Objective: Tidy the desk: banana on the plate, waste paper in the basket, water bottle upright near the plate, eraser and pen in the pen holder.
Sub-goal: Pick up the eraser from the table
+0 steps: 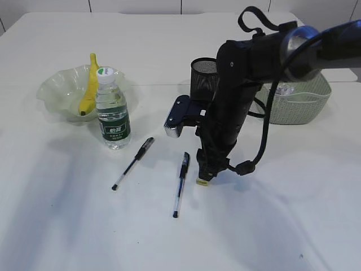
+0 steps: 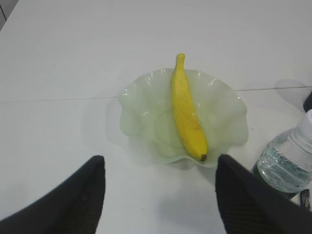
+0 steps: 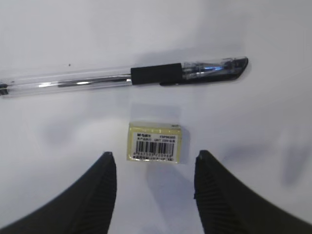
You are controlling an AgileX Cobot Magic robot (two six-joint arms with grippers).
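Down near the middle of the desk (image 1: 293,226), the right gripper (image 3: 155,168) hangs just above the eraser (image 3: 154,142), its jaws parted wider than the eraser and touching nothing; the eraser lies flat just ahead of the gap between them. One pen (image 3: 122,75) lies just left of the eraser, a second pen (image 1: 133,163) lies nearer the water bottle (image 1: 113,110). Toward the desk's far left corner, the left gripper (image 2: 158,190) hovers wide apart and empty before the plate (image 2: 224,112) holding the banana (image 2: 187,117).
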